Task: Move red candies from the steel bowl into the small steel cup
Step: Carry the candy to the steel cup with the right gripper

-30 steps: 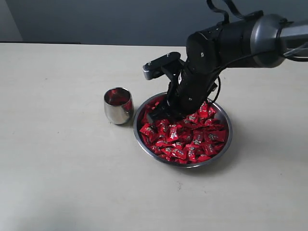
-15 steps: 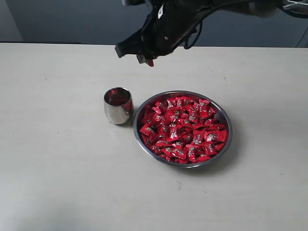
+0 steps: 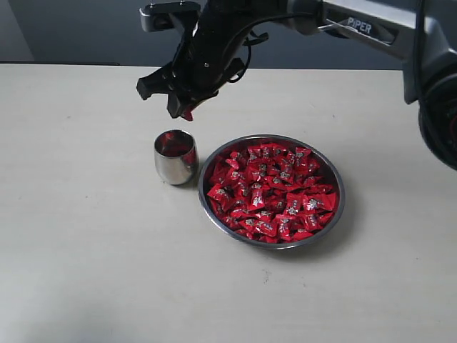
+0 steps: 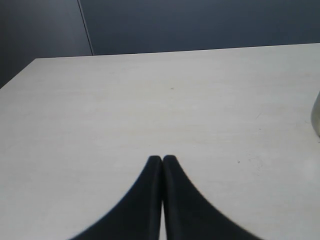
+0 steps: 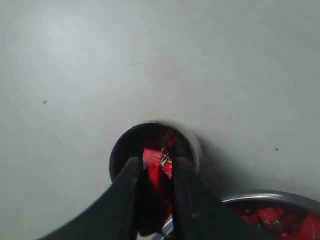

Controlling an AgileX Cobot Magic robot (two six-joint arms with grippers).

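The steel bowl (image 3: 335, 182) sits right of centre, heaped with red candies (image 3: 275, 193). Just left of it stands the small steel cup (image 3: 175, 157), red showing inside. My right gripper (image 3: 187, 111) hangs in the air above the cup, shut on one red candy (image 3: 188, 113). In the right wrist view that held candy (image 5: 159, 162) is pinched between the fingers, directly over the cup (image 5: 192, 142), with the bowl's rim (image 5: 260, 196) at the edge. My left gripper (image 4: 162, 159) is shut and holds nothing, over bare table; a sliver of the cup (image 4: 316, 117) shows.
The pale table (image 3: 86, 250) stretches wide to the left and front of the cup. A dark wall (image 3: 86, 32) runs behind the table's far edge.
My right gripper rose out of the bowl with a red candy, then travelled left and came down a little, ending above the cup. The left gripper view has no earlier frame.
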